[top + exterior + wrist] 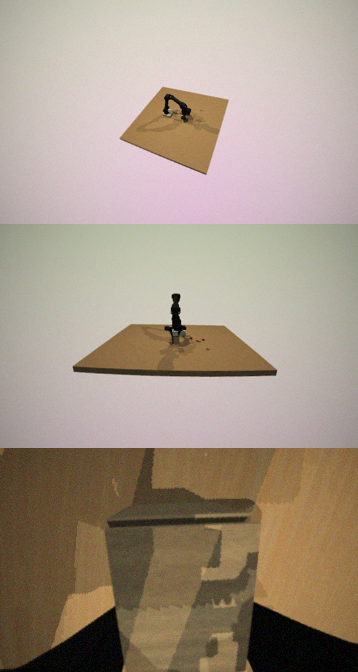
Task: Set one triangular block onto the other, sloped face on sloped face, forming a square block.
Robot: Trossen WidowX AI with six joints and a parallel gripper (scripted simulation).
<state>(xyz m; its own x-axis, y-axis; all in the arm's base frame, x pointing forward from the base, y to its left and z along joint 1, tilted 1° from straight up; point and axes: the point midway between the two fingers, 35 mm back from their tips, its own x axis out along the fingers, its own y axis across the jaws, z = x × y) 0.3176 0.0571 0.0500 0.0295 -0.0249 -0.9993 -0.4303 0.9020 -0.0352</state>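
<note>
My gripper is shut on one grey triangular block, its fingers on both sides. The held block fills the middle of the wrist view, with a broad face toward the camera. The other grey triangular block shows as a narrow strip just beyond the held block's far edge, with a dark line between them. Their ends look roughly in line. Most of the other block is hidden, so contact between the sloped faces cannot be told. In the exterior view the grey blocks merge below the hand.
Small red pieces, a small brownish piece and a small orange piece lie right of the hand in the exterior view. The arm's pale base stands on the brown table.
</note>
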